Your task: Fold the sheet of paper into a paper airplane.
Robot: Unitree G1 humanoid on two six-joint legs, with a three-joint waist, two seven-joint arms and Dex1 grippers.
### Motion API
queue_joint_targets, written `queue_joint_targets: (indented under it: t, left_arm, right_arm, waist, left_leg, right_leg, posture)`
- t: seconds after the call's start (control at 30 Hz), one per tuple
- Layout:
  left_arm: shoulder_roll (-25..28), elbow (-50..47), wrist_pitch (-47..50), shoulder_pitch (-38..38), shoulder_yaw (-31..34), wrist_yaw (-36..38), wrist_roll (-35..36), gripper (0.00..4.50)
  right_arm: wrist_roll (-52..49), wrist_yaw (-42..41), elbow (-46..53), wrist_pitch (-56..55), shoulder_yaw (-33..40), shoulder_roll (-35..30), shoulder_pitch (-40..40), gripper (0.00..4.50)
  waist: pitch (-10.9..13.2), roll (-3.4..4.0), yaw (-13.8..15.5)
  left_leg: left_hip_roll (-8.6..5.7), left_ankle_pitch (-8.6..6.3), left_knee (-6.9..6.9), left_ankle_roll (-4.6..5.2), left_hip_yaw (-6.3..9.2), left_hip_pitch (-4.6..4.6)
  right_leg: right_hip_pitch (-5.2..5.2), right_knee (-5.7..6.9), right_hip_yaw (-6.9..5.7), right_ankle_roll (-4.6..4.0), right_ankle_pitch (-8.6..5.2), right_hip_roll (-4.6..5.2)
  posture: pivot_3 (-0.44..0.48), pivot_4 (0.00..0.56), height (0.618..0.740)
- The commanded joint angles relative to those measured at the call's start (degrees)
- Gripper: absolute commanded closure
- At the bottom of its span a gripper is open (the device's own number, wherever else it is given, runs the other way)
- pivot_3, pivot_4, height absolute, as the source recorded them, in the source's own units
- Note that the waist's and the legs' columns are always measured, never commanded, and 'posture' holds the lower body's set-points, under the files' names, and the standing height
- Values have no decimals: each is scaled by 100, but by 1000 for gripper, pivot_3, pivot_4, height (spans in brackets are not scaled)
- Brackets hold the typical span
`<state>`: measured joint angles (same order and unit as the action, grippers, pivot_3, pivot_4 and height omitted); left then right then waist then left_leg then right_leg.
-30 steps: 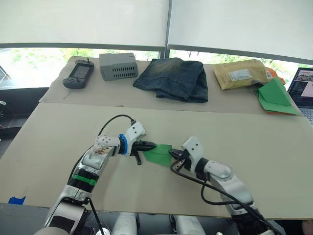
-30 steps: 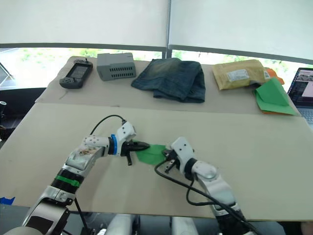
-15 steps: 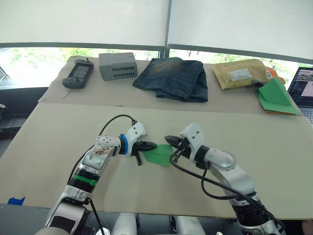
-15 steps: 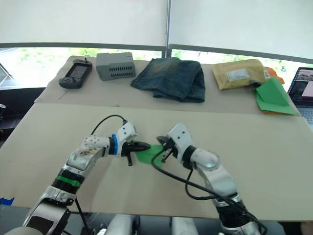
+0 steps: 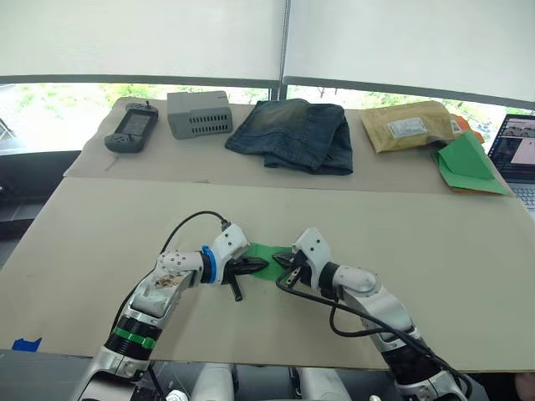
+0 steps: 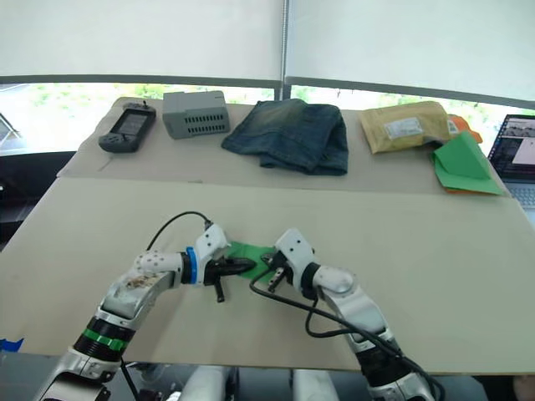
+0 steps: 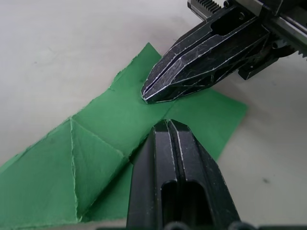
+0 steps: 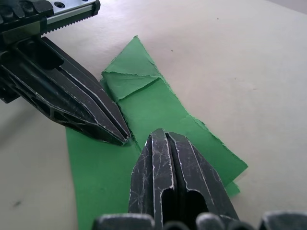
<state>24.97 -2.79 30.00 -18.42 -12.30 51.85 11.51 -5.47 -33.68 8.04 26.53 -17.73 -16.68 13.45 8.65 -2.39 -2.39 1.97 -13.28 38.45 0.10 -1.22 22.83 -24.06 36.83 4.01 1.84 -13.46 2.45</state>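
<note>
Two claws meet over the paper (image 5: 266, 253) near the front of the tabletop (image 5: 435, 251) in the left eye view, the left claw (image 5: 261, 266) facing the right claw (image 5: 281, 259). Left wrist view: fingers together, tips pressing on the creased green sheet, the other claw's closed tip just ahead. Right wrist view: fingers together likewise, resting on the paper's folded layers.

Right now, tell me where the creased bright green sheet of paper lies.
The creased bright green sheet of paper lies flat on the near beige table, centre front in the head views, between the left gripper and right gripper, whose closed tips rest on it.
</note>
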Motion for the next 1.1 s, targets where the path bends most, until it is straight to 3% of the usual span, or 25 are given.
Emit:
queue_joint_targets:
  t: [0.03,0.33,0.67,0.93,1.1]
  left_arm:
    - [-116,202,154,-215,425,-541,40,4500]
    - [217,152,249,-22,711,-416,264,4500]
    - [-56,-56,441,-280,1117,-367,1035,4500]
    - [-168,765,244,-529,567,-521,499,4500]
    - [-70,1263,-18,-611,537,-516,337,4500]
  right_arm:
    - [116,-138,-349,75,-117,-159,-28,4452]
    - [113,-278,-498,22,-78,-226,45,4452]
    - [173,-232,-543,60,-156,-180,30,4452]
    - [165,-177,-433,109,-122,-213,-17,4452]
    - [158,-149,-347,142,-52,-274,-79,4452]
  waist:
    - [-1,-2,0]
    - [-2,-2,-5]
    - [-3,-3,-5]
    - [-3,-4,-7]
    - [-4,-5,1]
  left_leg:
    - [0,1,0,1,0,0]
    - [-1,1,-13,2,-1,1]
    - [0,1,-13,2,-1,0]
    - [-3,1,-13,2,-2,-2]
    - [-3,1,-13,2,-1,-1]
  right_leg:
    - [0,0,0,0,0,0]
    - [-5,-1,1,-5,-1,1]
    - [-5,-2,0,-4,-1,0]
    - [-2,-2,1,-4,-1,0]
    - [-1,-3,1,-4,-1,0]
  posture:
    - [0,150,734]
    - [0,150,734]
    - [0,150,734]
    - [0,150,734]
    - [0,150,734]
